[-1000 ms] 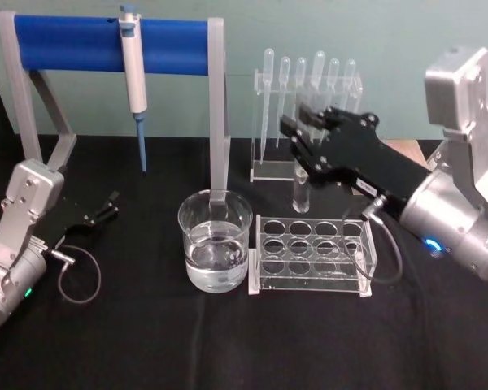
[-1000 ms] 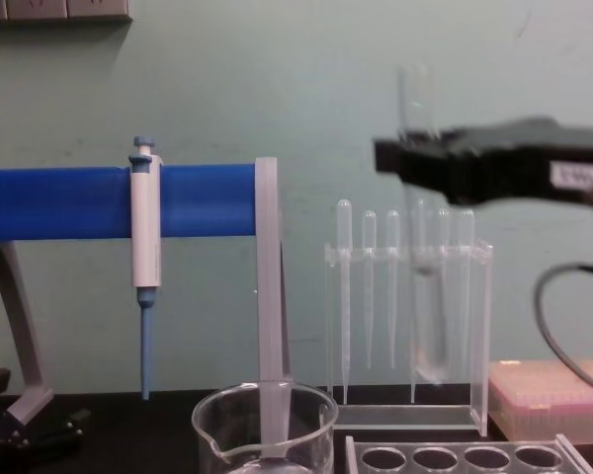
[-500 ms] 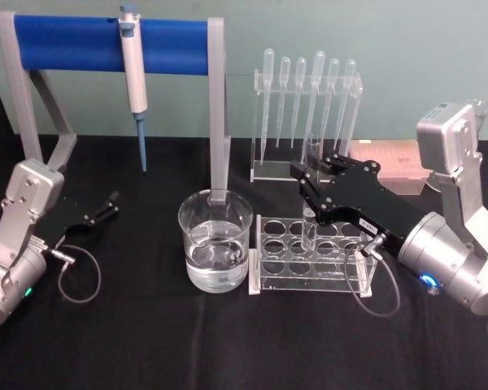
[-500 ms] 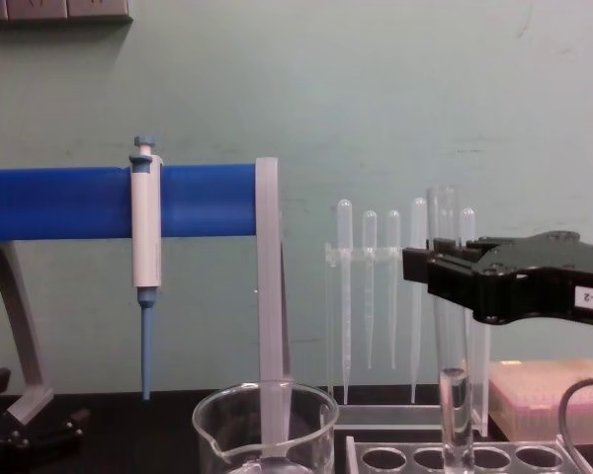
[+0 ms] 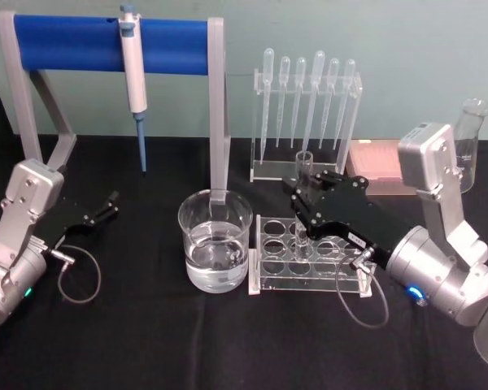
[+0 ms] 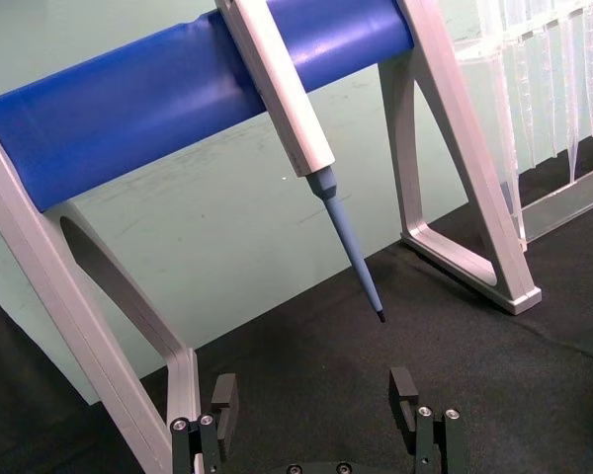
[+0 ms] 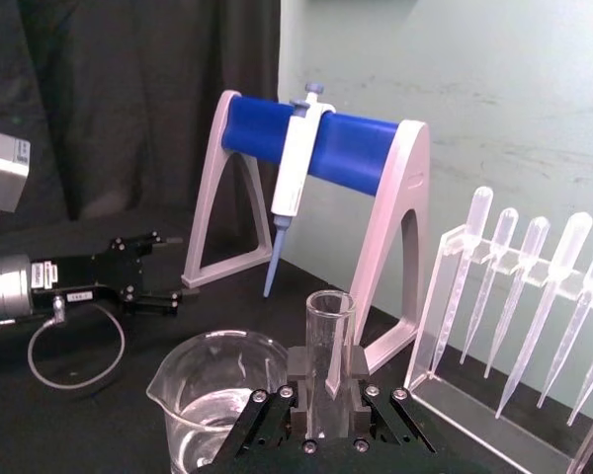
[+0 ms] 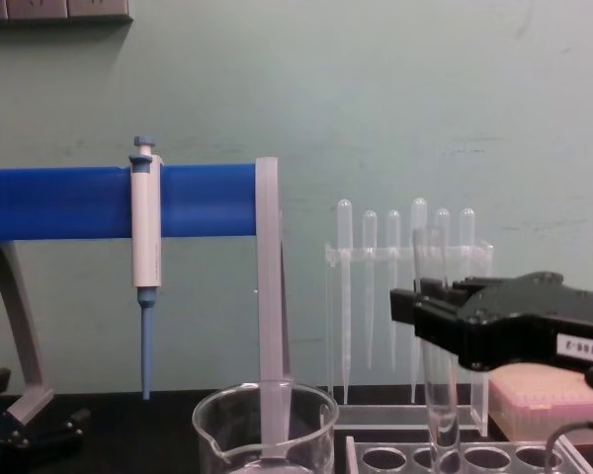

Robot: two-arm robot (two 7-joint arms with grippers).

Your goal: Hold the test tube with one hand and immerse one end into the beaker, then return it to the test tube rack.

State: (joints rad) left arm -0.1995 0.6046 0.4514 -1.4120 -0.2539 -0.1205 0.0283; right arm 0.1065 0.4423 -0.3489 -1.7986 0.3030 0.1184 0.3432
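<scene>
Glass test tube seemingly upright in right gripper

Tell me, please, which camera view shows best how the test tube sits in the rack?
The head view: it looks down on the test tube, held by the right gripper, entering a hole of the clear rack. The chest view shows the tube from the side, with the rack mostly cut off. The right wrist view shows its open rim between the fingers.

1. Your head view looks down on the whole worktop.
2. Your chest view sits low, facing the far wall; both share the beaker and blue stand.
3. Your left wrist view sits close under that stand.
4. Your right wrist view looks left past the test tube.
</scene>
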